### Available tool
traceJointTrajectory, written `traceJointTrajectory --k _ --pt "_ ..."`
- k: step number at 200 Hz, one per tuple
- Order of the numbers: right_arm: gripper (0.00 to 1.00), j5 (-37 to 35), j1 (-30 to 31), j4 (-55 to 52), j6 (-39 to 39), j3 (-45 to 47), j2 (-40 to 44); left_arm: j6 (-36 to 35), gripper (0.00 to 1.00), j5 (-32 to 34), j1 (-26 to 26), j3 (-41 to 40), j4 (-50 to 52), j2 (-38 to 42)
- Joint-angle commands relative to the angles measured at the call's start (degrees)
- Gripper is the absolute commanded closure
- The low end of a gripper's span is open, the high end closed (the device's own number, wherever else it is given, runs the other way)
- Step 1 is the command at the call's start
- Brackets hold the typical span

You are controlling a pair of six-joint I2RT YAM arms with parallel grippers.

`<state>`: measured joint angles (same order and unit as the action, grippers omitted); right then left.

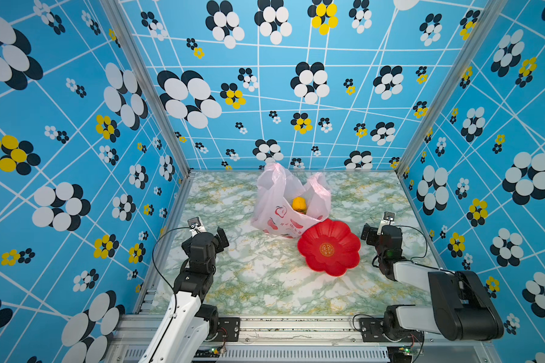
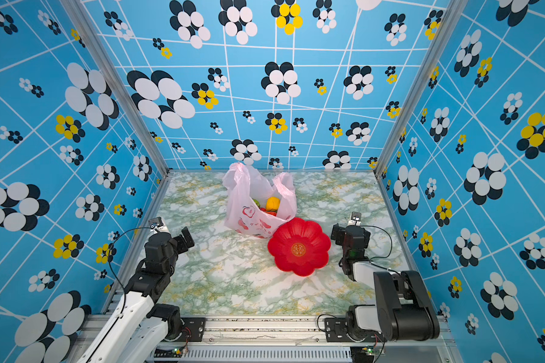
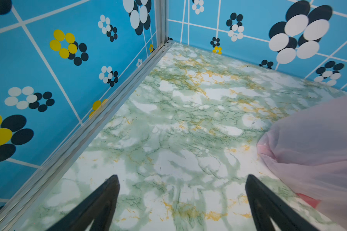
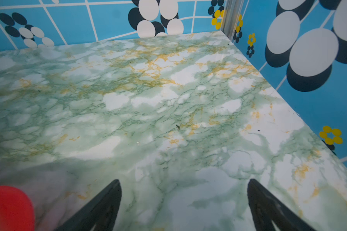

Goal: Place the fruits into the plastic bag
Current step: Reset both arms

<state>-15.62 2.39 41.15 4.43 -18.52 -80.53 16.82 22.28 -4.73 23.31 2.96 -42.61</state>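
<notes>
The plastic bag [image 1: 272,195] stands open mid-table behind the red flower-shaped plate [image 1: 337,261]. A top view shows only a yellow fruit [image 1: 299,204] inside; a top view also reveals a green fruit [image 2: 256,202]. Wrist views show the left gripper [image 3: 181,178] and right gripper [image 4: 183,182] spread wide, holding nothing.

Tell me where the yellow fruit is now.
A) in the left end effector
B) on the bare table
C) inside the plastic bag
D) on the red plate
C: both top views show the yellow fruit inside the open plastic bag; the red plate holds nothing.
</notes>
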Motion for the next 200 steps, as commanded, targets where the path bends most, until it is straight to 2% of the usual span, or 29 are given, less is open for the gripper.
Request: traceJointTrajectory --k 1,12,28,76,99,117,129,146,164,175,200 --pt "0.01 4.68 -0.53 9.52 -2.78 -2.20 -3.45 -0.68 0.01 -2.54 5.70 -1.12 -14.93 -7.31" --pt "0.01 5.31 -0.63 14.43 -2.88 -0.89 -6.15 -0.75 0.01 -4.55 8.22 -1.28 -20.32 -12.02" --pt "0.01 5.33 -0.71 22.68 -3.19 1.30 -9.57 -1.95 0.01 -3.51 8.72 -1.65 -26.25 -16.90" --pt "0.01 0.56 -0.72 15.56 -1.20 -1.69 -8.80 -5.83 0.01 -6.62 7.64 -3.71 -37.55 -28.81" --pt "0.01 0.68 -0.72 14.67 -1.42 -2.13 -8.76 -5.14 0.01 -7.30 7.54 -1.61 -41.14 -33.76" --pt "0.01 0.69 -0.72 14.65 -1.44 -2.15 -8.75 -7.50 0.01 -9.31 7.32 -0.12 -45.80 -38.96" --pt "0.01 0.72 -0.72 14.43 -1.46 -2.21 -8.76 -7.65 0.01 -7.72 6.32 2.71 -40.59 -39.43" --pt "0.01 0.91 -0.72 14.22 -1.78 -2.30 -8.76 -9.30 0.01 -7.43 5.04 3.71 -40.03 -40.52" --pt "0.01 0.90 -0.72 14.14 -1.78 -2.28 -8.76 -12.66 0.01 -8.93 3.00 2.43 -44.04 -41.66" --pt "0.01 0.88 -0.72 14.13 -1.77 -2.40 -8.76 -15.08 0.01 -12.11 2.30 1.22 -48.39 -43.40" --pt "0.01 0.88 -0.72 14.14 -1.72 -2.33 -8.78 -14.64 0.01 -14.24 2.79 -0.83 -52.30 -44.40"
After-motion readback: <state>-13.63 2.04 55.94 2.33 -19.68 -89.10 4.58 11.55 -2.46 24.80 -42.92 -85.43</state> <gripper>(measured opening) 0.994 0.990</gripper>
